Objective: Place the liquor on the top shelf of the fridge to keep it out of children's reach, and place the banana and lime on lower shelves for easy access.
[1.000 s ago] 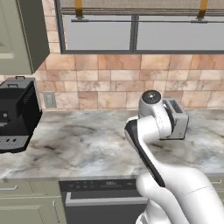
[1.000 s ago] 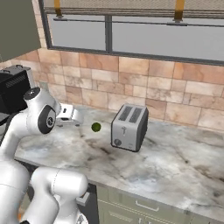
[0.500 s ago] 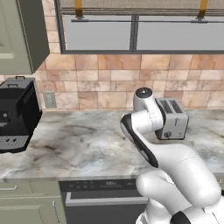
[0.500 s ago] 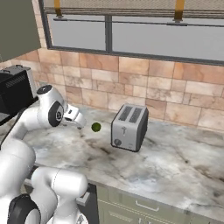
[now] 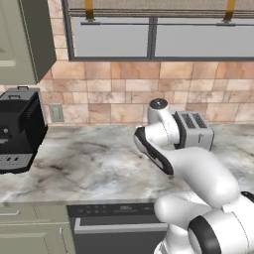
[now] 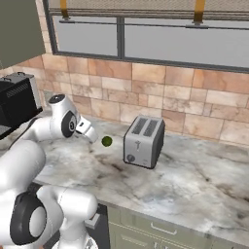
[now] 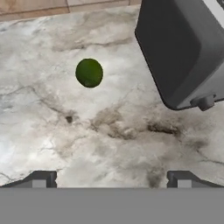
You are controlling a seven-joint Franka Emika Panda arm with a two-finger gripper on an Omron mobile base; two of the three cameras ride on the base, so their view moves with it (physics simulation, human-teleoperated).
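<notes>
Far left: boxy black coffee machine (image 5: 17, 130), matte, standing on the worktop (image 5: 89, 163) of glossy grey-brown veined marble below a tan stone-tile wall. Centre-left: white arm folded low over the worktop, end effector (image 7: 111, 179) spread wide and empty, both dark fingertips (image 7: 39, 179) well apart, hovering above bare marble. Just ahead of it: lime (image 7: 89, 72), small, round, dark green, faintly dimpled skin, resting alone on the worktop, near the toaster but not touching it; seen in the right base view between the end effector and the toaster. Right: toaster (image 6: 143, 141), rounded grey metal box with two top slots and a small knob low on its front. Judged risks: lime round and smooth, so likely to roll away if nudged by one fingertip before the other made contact; off-centre closing likely to squirt it sideways toward the toaster or off along the marble; toaster close enough that a wide approach could clip its side. Fridge, liquor and banana not located here.
</notes>
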